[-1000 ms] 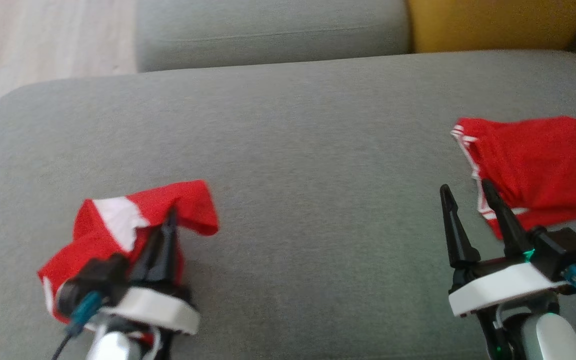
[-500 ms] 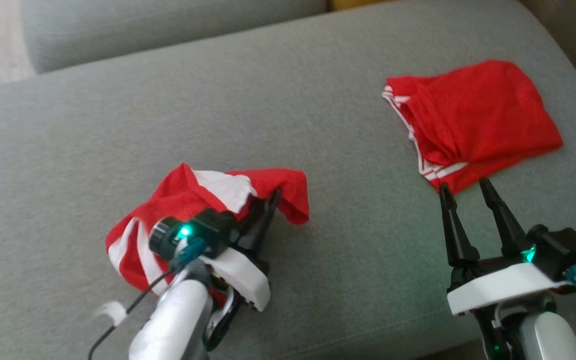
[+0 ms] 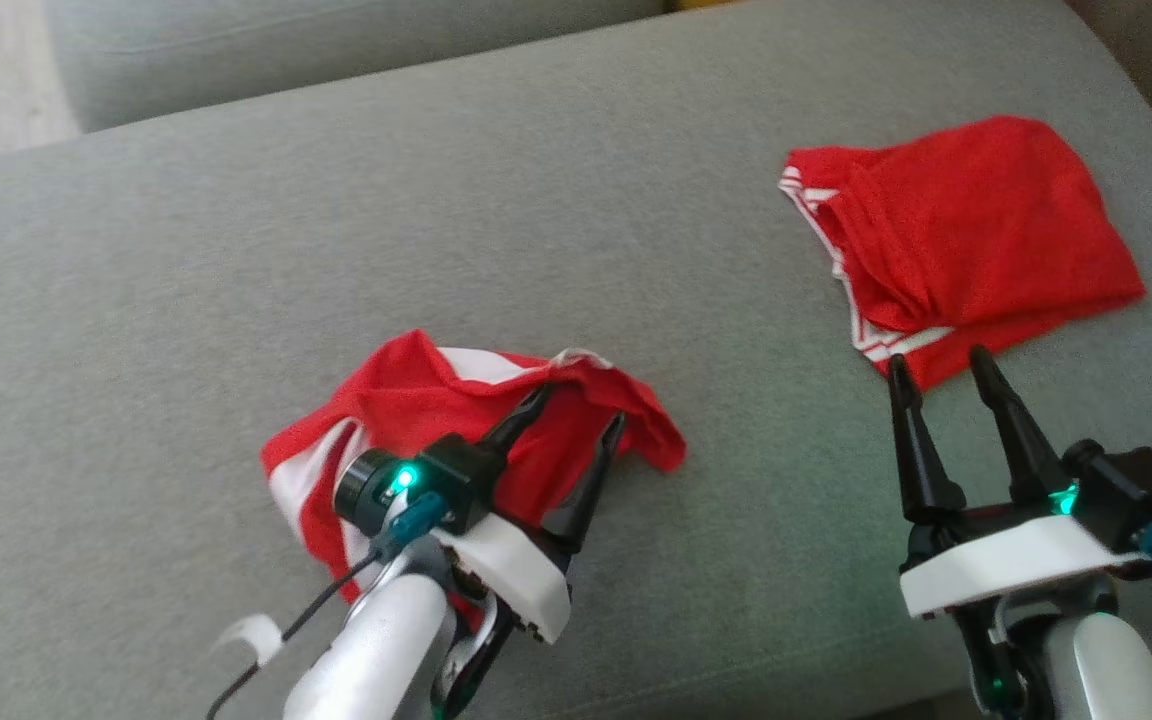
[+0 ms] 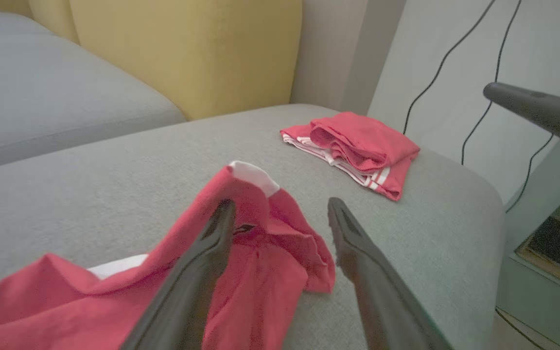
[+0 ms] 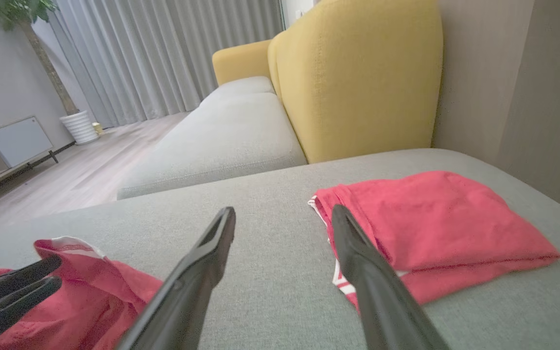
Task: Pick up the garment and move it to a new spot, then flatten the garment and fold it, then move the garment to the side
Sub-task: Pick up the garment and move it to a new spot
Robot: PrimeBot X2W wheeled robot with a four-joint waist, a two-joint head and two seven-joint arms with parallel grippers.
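A crumpled red garment [image 3: 406,400] with white panels lies on the grey sofa cushion [image 3: 236,250]. My left gripper [image 3: 579,406] stands open just over its right end, and nothing is clamped. In the left wrist view the garment [image 4: 265,262] bunches under and between the fingers of the left gripper [image 4: 280,203], with a white-edged fold rising beside the left finger. My right gripper [image 3: 938,358] is open and empty. Its fingertips sit at the near edge of a second red garment.
The second red garment [image 3: 976,230], with white stripes, lies folded at the cushion's right end [image 5: 430,218]. A yellow sofa back [image 5: 358,73] and another grey cushion [image 5: 231,131] stand behind. The cushion's right edge drops off near cables [image 4: 474,121] on the wall.
My left gripper has opened and let go of the crumpled garment, which has sagged onto the cushion. The head camera turned right earlier. The right gripper stays open.
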